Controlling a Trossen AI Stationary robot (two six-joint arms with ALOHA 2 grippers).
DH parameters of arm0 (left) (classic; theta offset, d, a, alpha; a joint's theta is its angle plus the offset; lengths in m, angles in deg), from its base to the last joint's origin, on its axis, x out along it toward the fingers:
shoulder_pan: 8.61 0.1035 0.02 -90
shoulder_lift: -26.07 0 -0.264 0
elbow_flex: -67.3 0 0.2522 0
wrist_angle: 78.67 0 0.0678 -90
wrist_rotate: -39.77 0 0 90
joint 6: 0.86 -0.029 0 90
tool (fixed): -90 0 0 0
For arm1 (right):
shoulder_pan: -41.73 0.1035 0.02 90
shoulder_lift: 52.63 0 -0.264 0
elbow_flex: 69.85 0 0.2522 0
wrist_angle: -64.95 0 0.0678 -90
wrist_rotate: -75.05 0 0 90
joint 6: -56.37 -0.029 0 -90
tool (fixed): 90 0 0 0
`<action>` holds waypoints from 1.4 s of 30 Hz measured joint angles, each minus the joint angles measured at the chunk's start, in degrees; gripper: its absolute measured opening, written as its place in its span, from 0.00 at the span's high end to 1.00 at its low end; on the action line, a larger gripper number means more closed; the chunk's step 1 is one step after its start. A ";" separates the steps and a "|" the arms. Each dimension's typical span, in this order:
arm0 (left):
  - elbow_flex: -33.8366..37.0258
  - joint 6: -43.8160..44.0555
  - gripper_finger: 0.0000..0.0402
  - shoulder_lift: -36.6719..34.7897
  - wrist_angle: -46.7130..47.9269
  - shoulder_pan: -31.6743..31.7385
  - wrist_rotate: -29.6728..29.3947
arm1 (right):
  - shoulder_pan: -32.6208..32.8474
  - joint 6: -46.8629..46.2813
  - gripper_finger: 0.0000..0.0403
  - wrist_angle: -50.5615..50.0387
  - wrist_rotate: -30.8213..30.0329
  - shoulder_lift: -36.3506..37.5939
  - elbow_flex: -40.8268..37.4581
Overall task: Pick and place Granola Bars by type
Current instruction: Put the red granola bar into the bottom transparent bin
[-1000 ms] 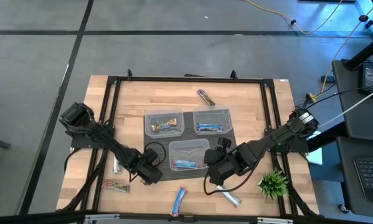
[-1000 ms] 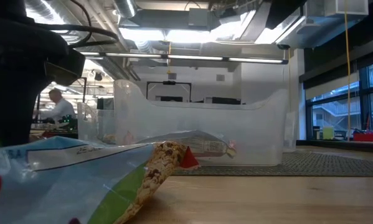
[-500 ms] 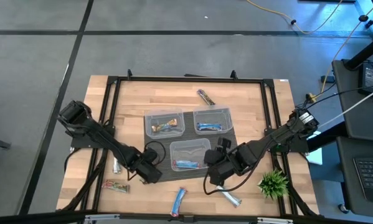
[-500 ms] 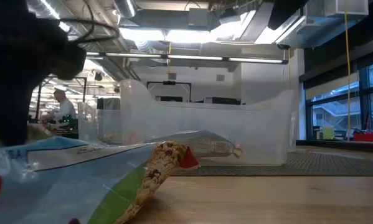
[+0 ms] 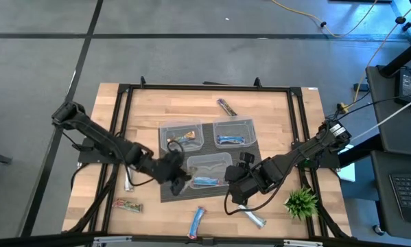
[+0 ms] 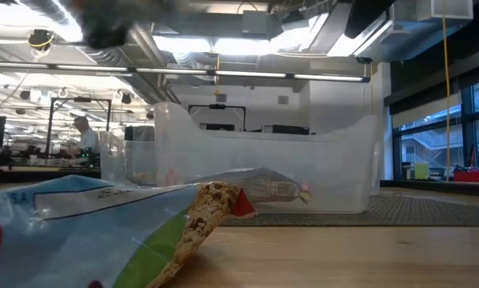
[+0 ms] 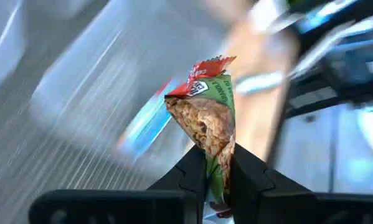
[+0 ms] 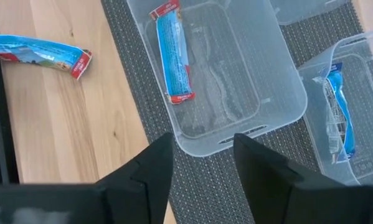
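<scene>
the wooden table (image 5: pixel 274 110) carries a dark mat (image 5: pixel 250 161) near its middle with three clear tubs (image 5: pixel 206 162) on it; the low view is blocked only at its lower left by a blue wrapper right at the lens. the left arm reaches in from the table's left edge, its left gripper (image 5: pixel 175 167) over the mat's left part, just beside the front tub, but the high view hides its tips. the left wrist view is smeared with blur, yet shows the fingers (image 7: pixel 195 171) clamped on a green-red granola bar (image 7: pixel 208 118) standing upright between them. the right arm comes from the right edge, its right gripper (image 5: pixel 238 180) low by the front tub's right end, fingers (image 8: pixel 150 168) spread apart with nothing between them. a blue bar (image 8: pixel 174 53) lies inside that front tub, another blue bar (image 5: pixel 197 222) near the table's front edge, a silver bar (image 5: pixel 254 219) beside it, and a small plant (image 5: pixel 301 202) toward the front right corner.
</scene>
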State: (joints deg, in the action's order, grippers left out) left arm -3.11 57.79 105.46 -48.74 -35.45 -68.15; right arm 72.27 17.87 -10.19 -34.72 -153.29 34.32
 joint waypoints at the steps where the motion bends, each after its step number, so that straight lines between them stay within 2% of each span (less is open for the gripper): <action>1: -0.93 -3.42 0.91 0.01 -1.71 0.89 0.07 | 0.00 0.00 0.58 -0.05 0.00 0.00 0.00; 4: -4.11 -12.15 0.91 1.53 -4.12 3.70 1.81 | 0.00 -1.08 0.58 -0.13 0.00 0.00 0.00; 8: -8.02 -19.50 0.92 6.47 -3.61 7.03 6.07 | 0.47 -4.21 0.58 -1.07 0.27 0.00 0.00; 12: -12.02 -25.30 0.92 13.08 -0.30 9.42 10.25 | 1.85 -7.91 0.58 -2.79 0.28 0.00 -0.02; 17: -16.02 -30.87 0.92 20.38 5.67 12.24 10.39 | 4.03 -13.16 0.58 -4.59 0.31 0.00 -0.02; 26: -18.72 -32.61 0.91 27.43 6.53 16.73 14.14 | 9.01 -24.67 0.58 -4.23 0.08 0.00 -0.02; 36: -18.72 -32.48 0.89 28.39 6.28 17.30 14.81 | 14.94 -37.45 0.58 -3.75 -2.12 -0.56 -0.02; 42: -18.72 -32.32 0.88 28.39 6.11 17.33 14.63 | 17.35 -42.50 0.58 -3.36 -1.14 -2.98 -0.02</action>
State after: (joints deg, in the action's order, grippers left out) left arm -21.83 25.48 133.85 -42.63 -18.12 -53.52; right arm 89.63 -24.64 -13.56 -35.86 -156.27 34.30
